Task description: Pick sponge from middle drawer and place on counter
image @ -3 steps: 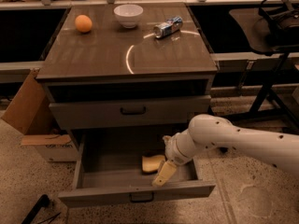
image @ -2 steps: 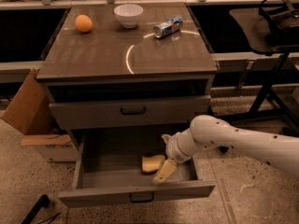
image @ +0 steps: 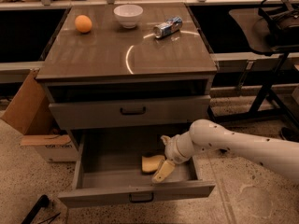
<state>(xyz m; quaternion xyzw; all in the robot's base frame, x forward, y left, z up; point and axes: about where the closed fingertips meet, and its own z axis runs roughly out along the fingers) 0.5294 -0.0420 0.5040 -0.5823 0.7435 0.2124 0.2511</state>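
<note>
The pale-yellow sponge (image: 151, 163) lies on the floor of the open middle drawer (image: 107, 164), right of centre. My gripper (image: 164, 156) reaches down into the drawer from the right, just to the right of the sponge. It is open: one pale finger (image: 163, 171) lies against the sponge's right front edge and the other finger (image: 165, 139) is behind it. The sponge rests on the floor, not lifted. The glossy counter (image: 117, 50) is above, with a curved glare line.
On the counter are an orange fruit (image: 83, 23), a white bowl (image: 128, 15) and a crushed can (image: 167, 27). A closed drawer front (image: 131, 111) sits above the open one. A cardboard box (image: 32, 120) stands left, a black stand (image: 275, 73) right.
Almost nothing: my gripper has stayed beside the sponge in the drawer, and the sponge has not moved.
</note>
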